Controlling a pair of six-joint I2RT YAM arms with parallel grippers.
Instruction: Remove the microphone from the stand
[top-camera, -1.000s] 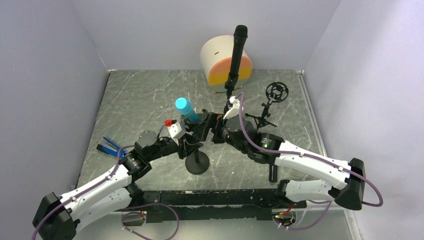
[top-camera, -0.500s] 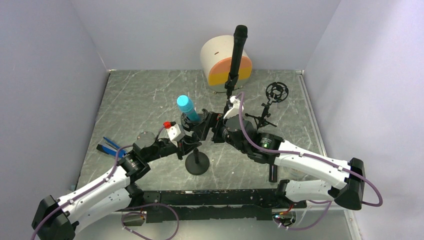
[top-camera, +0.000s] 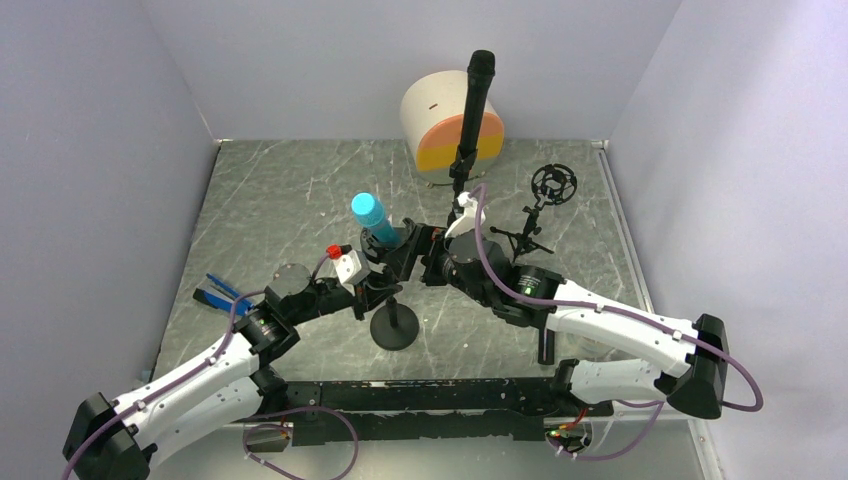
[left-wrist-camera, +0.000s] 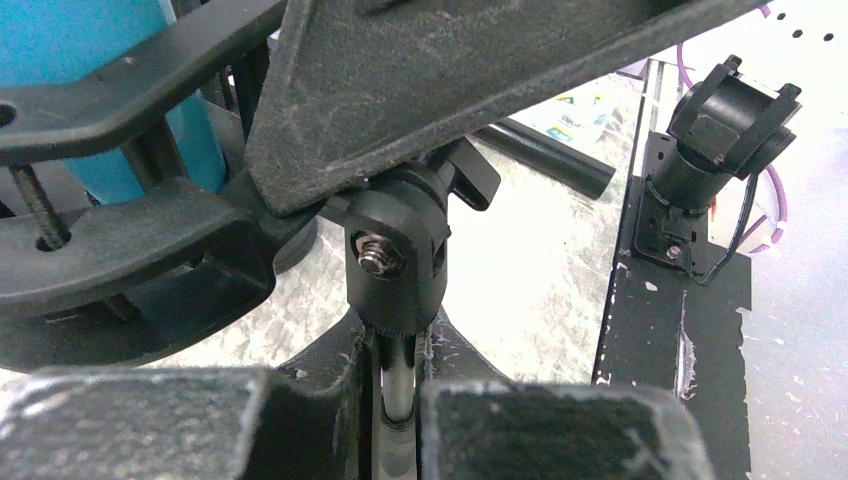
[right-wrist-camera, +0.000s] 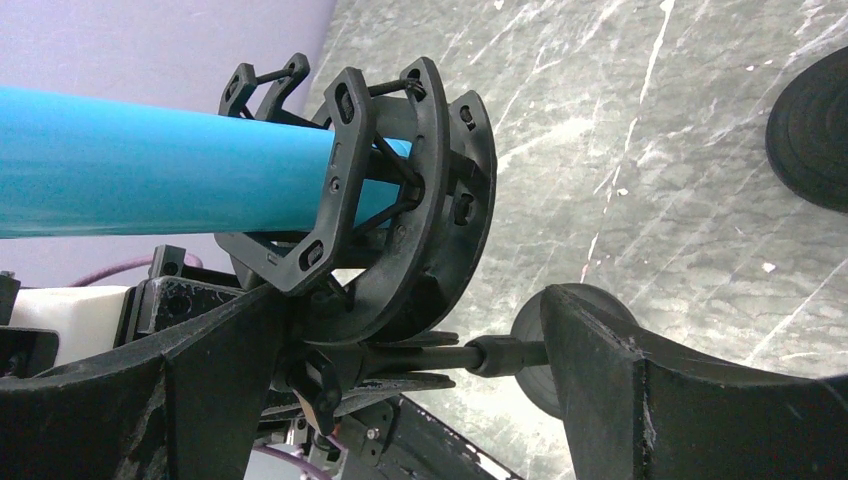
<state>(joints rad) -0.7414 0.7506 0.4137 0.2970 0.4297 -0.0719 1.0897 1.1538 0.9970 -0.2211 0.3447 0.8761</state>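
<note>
The blue microphone (top-camera: 367, 214) sits tilted in a black shock mount (top-camera: 398, 250) on a short stand with a round black base (top-camera: 394, 329). My left gripper (top-camera: 384, 287) is shut on the stand's thin pole (left-wrist-camera: 399, 385), just below the swivel joint (left-wrist-camera: 396, 262). My right gripper (top-camera: 427, 258) is open, its fingers (right-wrist-camera: 640, 400) on either side of the shock mount (right-wrist-camera: 430, 190) and pole. The blue microphone body (right-wrist-camera: 150, 160) runs through the mount's rings. In the left wrist view, the mount (left-wrist-camera: 130, 240) and microphone (left-wrist-camera: 70, 40) are above.
A tall black microphone (top-camera: 478, 90) on its own stand rises at the back, before a white and orange cylinder (top-camera: 438, 125). An empty shock mount on a small tripod (top-camera: 551, 186) stands at right. A blue tool (top-camera: 220, 293) lies at left. A black rail (top-camera: 430, 395) runs along the front.
My left wrist has barely moved. The microphone and right arm have barely moved.
</note>
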